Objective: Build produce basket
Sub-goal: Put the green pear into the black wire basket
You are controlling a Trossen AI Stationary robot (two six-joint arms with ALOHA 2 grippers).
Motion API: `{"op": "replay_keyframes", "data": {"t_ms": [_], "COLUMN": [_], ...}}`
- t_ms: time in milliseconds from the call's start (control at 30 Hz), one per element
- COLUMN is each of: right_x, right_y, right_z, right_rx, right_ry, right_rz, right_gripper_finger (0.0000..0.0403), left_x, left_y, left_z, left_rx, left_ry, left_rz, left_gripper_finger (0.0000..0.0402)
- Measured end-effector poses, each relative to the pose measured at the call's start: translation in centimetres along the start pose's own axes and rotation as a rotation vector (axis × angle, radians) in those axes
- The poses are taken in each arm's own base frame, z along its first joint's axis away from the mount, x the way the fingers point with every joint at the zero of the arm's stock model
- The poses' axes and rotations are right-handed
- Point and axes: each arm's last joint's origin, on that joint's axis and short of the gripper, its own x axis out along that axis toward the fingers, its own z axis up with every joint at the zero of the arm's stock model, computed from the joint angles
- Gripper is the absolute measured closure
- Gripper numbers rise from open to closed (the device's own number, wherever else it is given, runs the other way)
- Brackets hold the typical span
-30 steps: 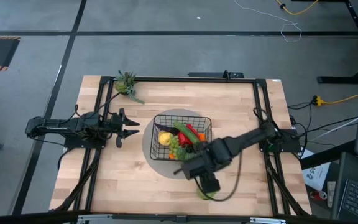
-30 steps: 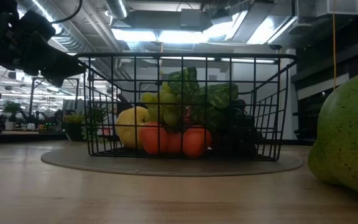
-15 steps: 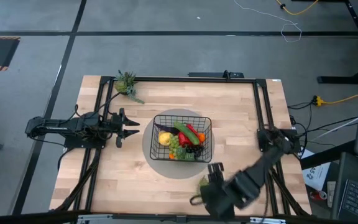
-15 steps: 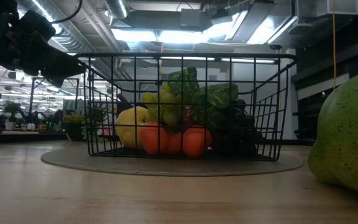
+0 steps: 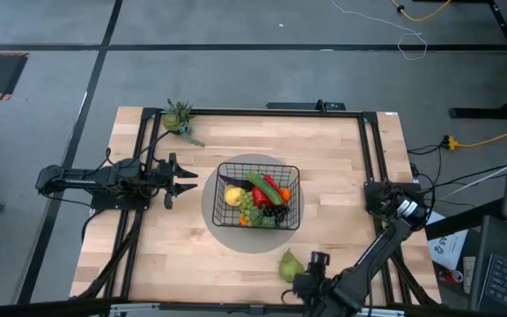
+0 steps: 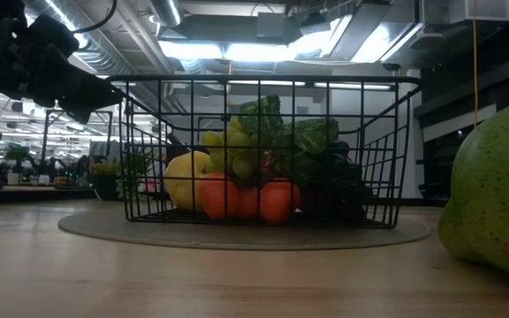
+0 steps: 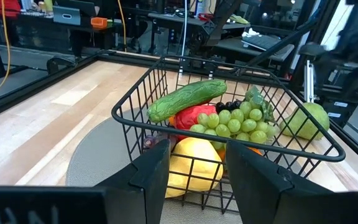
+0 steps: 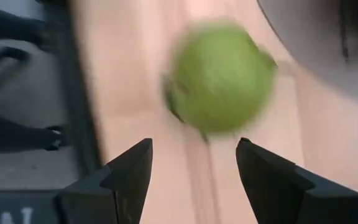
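Observation:
The black wire basket (image 5: 258, 195) stands on a round grey mat (image 5: 216, 220) at the table's middle. It holds a yellow fruit, oranges, a red pepper, green and dark grapes and a cucumber (image 7: 187, 99). A green pear (image 5: 290, 265) lies on the bare wood near the front edge, right of centre. My right gripper (image 5: 310, 280) hangs open just right of the pear, pointing steeply down; in its wrist view the pear (image 8: 219, 78) lies ahead of the open fingers (image 8: 193, 149), apart from them. My left gripper (image 5: 183, 179) waits open at the table's left, level, facing the basket (image 7: 229, 118).
A leafy green sprig (image 5: 180, 119) lies at the table's far left corner. Black frame rails (image 5: 372, 150) run along the table's sides. Bare wood lies left of the pear and between the mat and the front edge. The low view shows the pear (image 6: 493, 194) large at right.
My right gripper has swung from above the basket's near right corner toward the table's near edge and sunk, rolling as it went. It now stands beside the pear, still open. The pear and the basket have stayed in place.

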Motion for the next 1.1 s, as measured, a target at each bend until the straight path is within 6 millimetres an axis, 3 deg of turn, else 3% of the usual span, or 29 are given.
{"op": "replay_keyframes", "data": {"t_ms": [200,400,667,900,1100], "right_x": [2.1,4.8,5.7,5.4,5.4], "right_y": [-1.4,-1.4,-1.0,0.5,0.7], "right_z": [-2.6,-3.5,-2.7,-0.2,0.6], "right_rx": [0.159,0.212,0.163,0.003,-0.095], "right_ry": [0.078,0.060,-0.098,-0.342,-0.360], "right_rz": [-0.159,-0.112,-0.061,0.051,0.086], "right_gripper_finger": [0.0171,0.0171,0.0171,0.0171,0.0171], "left_x": [0.0,0.0,0.0,0.0,0.0], "left_y": [0.0,0.0,0.0,0.0,0.0], "left_z": [0.0,0.0,0.0,0.0,0.0], "left_rx": [0.000,0.000,0.000,0.000,0.000], "left_ry": [-0.001,-0.001,-0.001,-0.001,-0.001], "left_rz": [0.000,0.000,0.000,-0.001,-0.001], "left_gripper_finger": [0.0250,0.0250,0.0250,0.0250,0.0250]}}
